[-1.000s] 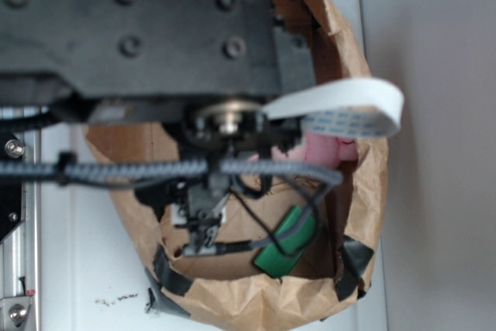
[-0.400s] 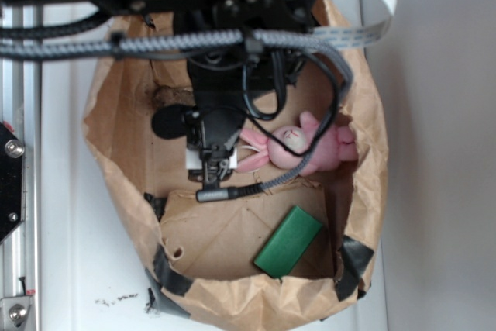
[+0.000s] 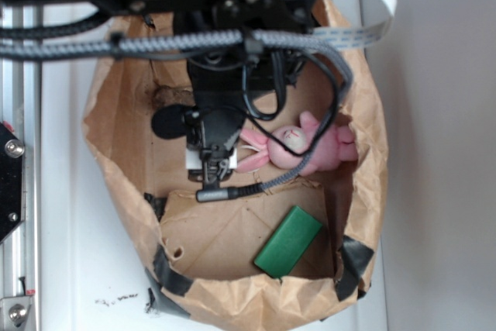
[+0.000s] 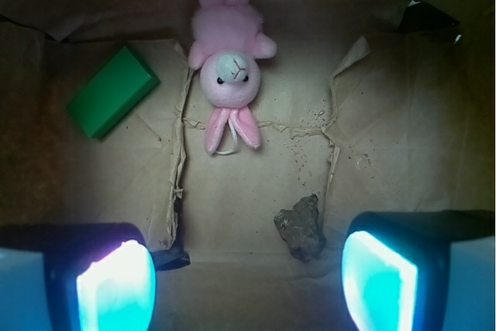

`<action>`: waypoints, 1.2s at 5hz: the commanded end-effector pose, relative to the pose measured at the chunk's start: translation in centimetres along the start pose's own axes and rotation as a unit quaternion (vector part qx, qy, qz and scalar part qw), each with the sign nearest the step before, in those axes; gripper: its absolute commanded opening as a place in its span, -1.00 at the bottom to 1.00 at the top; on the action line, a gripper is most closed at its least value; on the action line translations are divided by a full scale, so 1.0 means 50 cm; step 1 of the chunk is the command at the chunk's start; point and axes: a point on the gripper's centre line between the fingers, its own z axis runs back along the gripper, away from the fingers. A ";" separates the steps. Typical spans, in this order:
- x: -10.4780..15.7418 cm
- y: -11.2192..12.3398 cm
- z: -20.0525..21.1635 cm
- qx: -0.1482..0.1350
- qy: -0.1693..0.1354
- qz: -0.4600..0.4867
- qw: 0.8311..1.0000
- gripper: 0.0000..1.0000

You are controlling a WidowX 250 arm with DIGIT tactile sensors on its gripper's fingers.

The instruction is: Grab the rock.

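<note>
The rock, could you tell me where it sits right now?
In the wrist view the rock lies on the paper bag's floor, low and right of centre, just inside the right-hand finger, below the pink bunny.

You had a dim, vignetted wrist view; glowing cyan finger pads [image 4: 116, 284] glared. Exterior view bright, arm blurred.

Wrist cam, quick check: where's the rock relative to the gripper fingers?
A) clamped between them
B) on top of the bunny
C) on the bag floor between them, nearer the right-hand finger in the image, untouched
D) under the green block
C: the rock lies on the paper floor, apart from both fingers of the open gripper, closer to the image-right one.
</note>
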 end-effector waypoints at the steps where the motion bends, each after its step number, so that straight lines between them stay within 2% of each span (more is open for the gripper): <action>1: -0.002 0.063 -0.012 0.011 -0.048 -0.018 0.999 1.00; 3: -0.003 0.106 -0.041 0.007 -0.049 -0.047 0.998 1.00; 4: -0.010 0.110 -0.051 -0.005 -0.027 -0.070 0.997 1.00; 5: -0.017 0.074 -0.041 0.012 -0.043 -0.077 0.996 1.00; 6: -0.028 0.036 -0.013 0.002 -0.058 -0.096 0.994 1.00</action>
